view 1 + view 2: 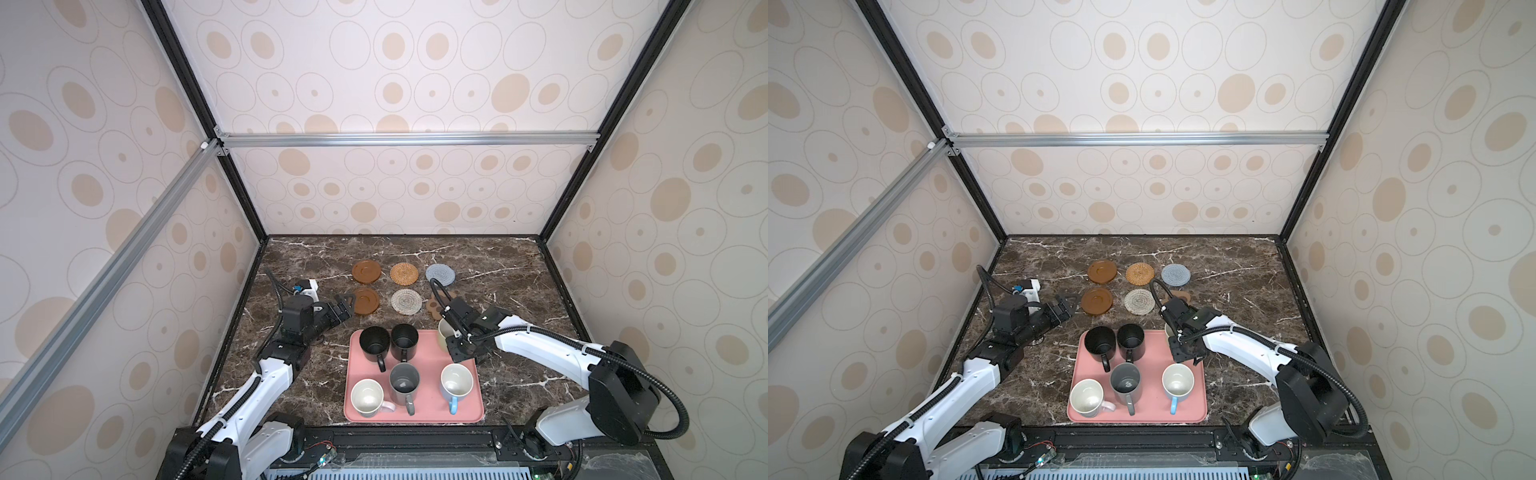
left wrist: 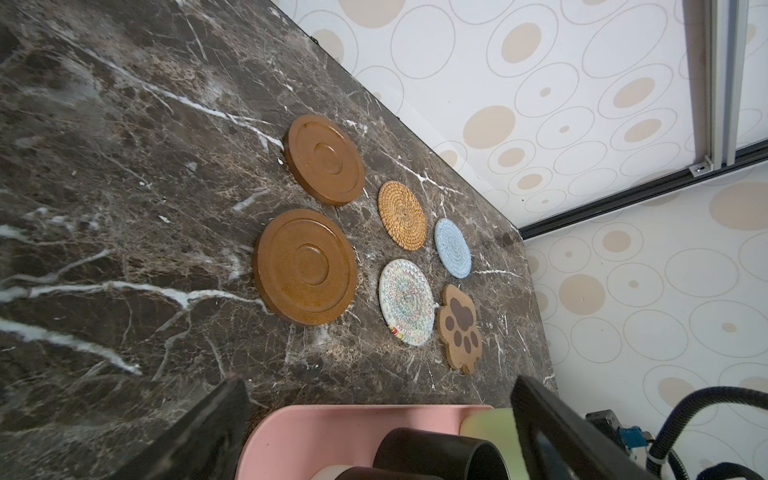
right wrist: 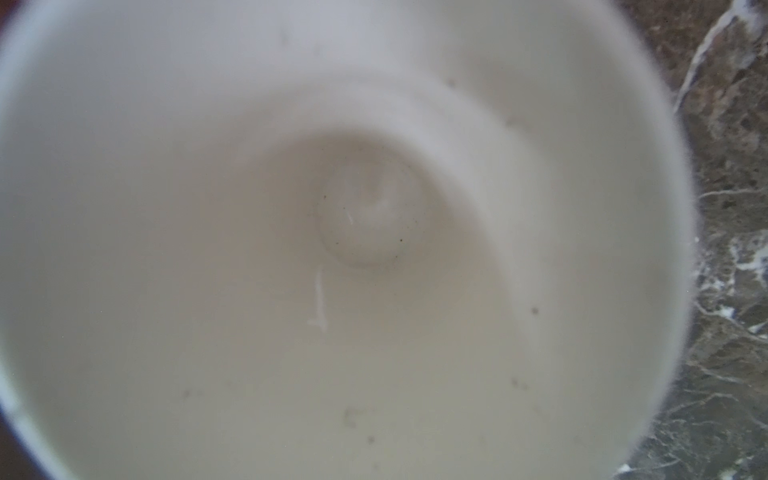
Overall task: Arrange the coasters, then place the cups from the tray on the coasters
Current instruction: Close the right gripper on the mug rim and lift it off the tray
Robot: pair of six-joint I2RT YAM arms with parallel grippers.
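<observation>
Light green mug (image 1: 443, 331) stands upright at the far right corner of the pink tray (image 1: 424, 347), mouth up. The right claw (image 1: 451, 338) is down at its near side. The right wrist view is filled with the mug's pale inside, so the wrist camera is over the mug, with the claw down beside it. Its handle is hidden under the arm. I cannot tell whether the right claw is pinching the rim or only close to it, as no finger shows clearly at the rim.

The left claw (image 1: 343, 309) is spread wide and empty, just beside the near wooden disc (image 1: 365, 301) and well apart from this mug, so the right arm is clearly the nearer.

Six coasters (image 1: 404, 273) lie bare in two rows of three on the surface (image 1: 519, 291) beyond the tray. The paw-shaped coaster (image 2: 461, 328) is closest, just past the mug. The other five cups (image 1: 404, 384) sit on the tray. No brand, label or writing is legible anywhere.
</observation>
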